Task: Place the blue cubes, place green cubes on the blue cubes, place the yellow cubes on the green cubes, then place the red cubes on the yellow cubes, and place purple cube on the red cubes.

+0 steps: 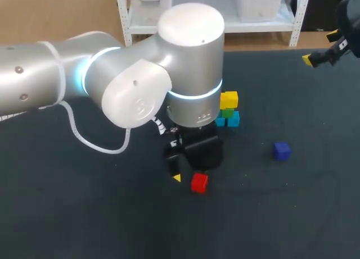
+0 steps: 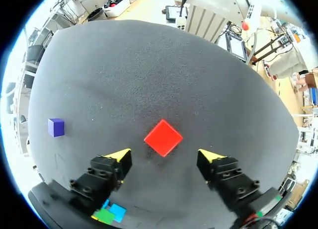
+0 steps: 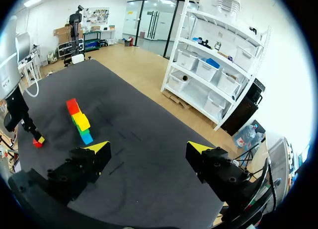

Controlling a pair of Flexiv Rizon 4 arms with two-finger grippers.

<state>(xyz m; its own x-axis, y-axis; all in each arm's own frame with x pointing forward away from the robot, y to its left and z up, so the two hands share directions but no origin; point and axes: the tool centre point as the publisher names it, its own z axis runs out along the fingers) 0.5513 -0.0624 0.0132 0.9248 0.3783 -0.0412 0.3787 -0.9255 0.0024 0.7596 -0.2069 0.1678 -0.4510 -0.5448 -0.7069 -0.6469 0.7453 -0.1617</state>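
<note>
While the left gripper (image 2: 165, 157) is hovering with its fingers spread wide and empty over the red cube (image 2: 163, 137) near the table's (image 1: 67, 214) middle, the cube is sitting corner-on to them, slightly ahead of the tips. Closing like this is probably risking a pinch on its corners, twisting or squirting it away. The cube stack (image 1: 228, 110) is standing close behind the wrist, toward the far edge, so a careless lift could be toppling it. The right gripper (image 3: 148, 148) is hanging open near the far right corner.

Cube stack (image 1: 229, 101) half behind left arm (image 1: 191, 62)
</note>
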